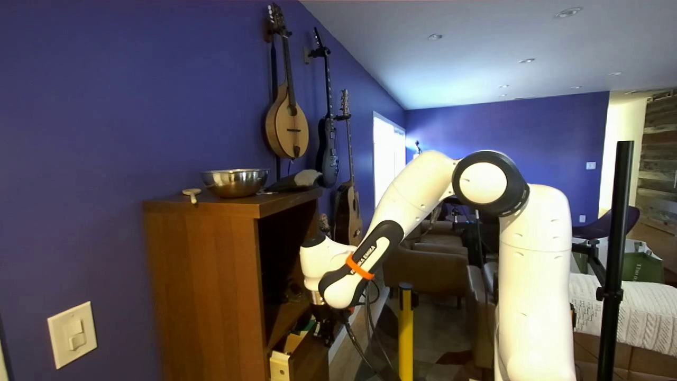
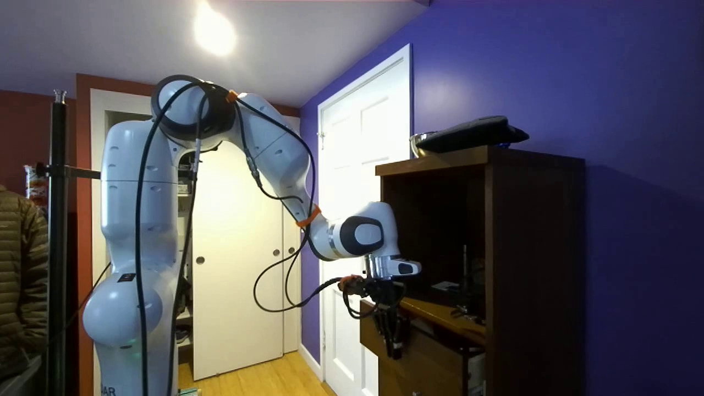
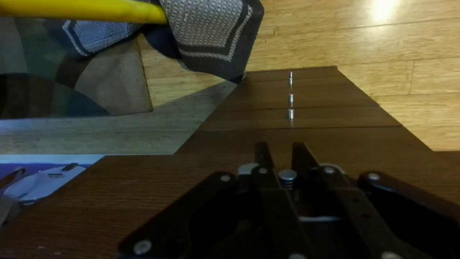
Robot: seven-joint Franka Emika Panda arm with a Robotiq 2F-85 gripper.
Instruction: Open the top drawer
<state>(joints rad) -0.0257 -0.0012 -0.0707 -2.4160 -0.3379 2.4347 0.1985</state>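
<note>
The top drawer of the brown wooden cabinet stands partly out. Its pale side shows in an exterior view. Its brown front juts ahead of the lower fronts, also in the wrist view. My gripper points down at that front, as in an exterior view. In the wrist view the gripper has its fingers close on both sides of the drawer's small metal knob, which fills the gap. Contact is dark and hard to see.
Lower fronts carry small knobs. A dark open niche lies above the drawer. A metal bowl and a black item sit on top. A yellow post stands nearby. Cables hang by the wrist.
</note>
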